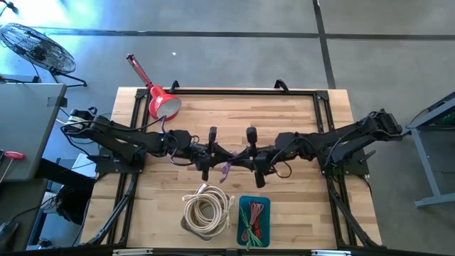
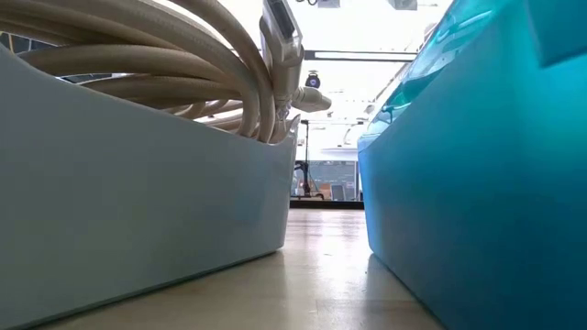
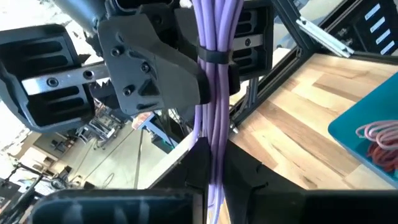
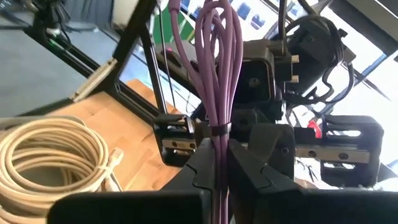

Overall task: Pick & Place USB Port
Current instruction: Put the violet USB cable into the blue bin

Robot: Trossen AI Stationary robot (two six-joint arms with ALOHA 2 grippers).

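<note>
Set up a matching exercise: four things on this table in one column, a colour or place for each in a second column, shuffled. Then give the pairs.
Things:
1. cable bundle
2. coiled cable
3. teal bin
4. red lamp

Descriptions:
A. cream, lying in the grey bin
B. purple, gripped between both end effectors
C. at the table's far left corner
D. holds red and green cables

Pairs: 1-B, 2-A, 3-D, 4-C
</note>
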